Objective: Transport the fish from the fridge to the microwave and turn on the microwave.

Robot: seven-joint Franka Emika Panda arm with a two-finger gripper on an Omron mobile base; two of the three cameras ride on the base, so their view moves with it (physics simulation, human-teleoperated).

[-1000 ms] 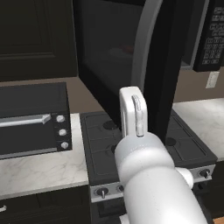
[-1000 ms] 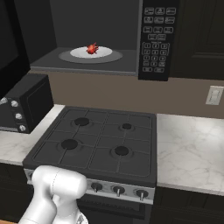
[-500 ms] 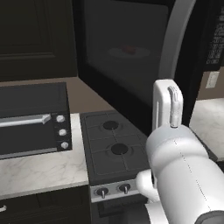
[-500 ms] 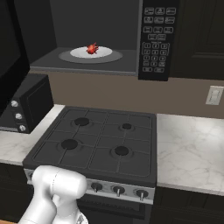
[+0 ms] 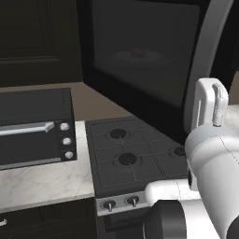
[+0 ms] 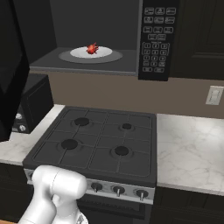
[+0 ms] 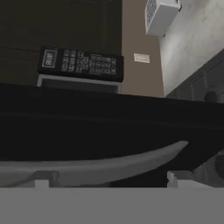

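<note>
Right base view: the microwave [image 6: 109, 41] hangs above the stove [image 6: 98, 142] with its door swung wide to the left, so the cavity is exposed. The fish [image 6: 92, 48], small and red-orange, lies on a white plate [image 6: 105, 53] resting on the grey turntable inside the cavity. The keypad [image 6: 156, 37] occupies the right side of the microwave front. A wall outlet [image 6: 214, 95] sits on the backsplash to the right, above the marble counter [image 6: 190, 151]. A black toaster oven [image 6: 30, 103] stands on the counter left of the stove.

Left base view: the open microwave door [image 5: 140, 60] faces the camera, and through its dark glass the fish [image 5: 138, 52] and plate appear only as a faint reddish blur. The door's curved grey handle [image 5: 207, 60] runs down its right side, directly behind the white arm [image 5: 212, 154]. The toaster oven [image 5: 35, 126] shows its front here, with a bar handle and three round knobs [image 5: 66, 140], detail that the right base view gives only partly.

Hand view: rolled on its side, the camera looks across the dark edge of the door, with the grey handle [image 7: 100, 164] close below and the keypad [image 7: 81, 63] beyond. A white toaster [image 7: 161, 16] stands on the counter near the top, an object neither base view includes. The gripper [image 7: 105, 183] stands with its fingertips [image 7: 177, 178] wide apart along the handle's length, clamped on nothing.
</note>
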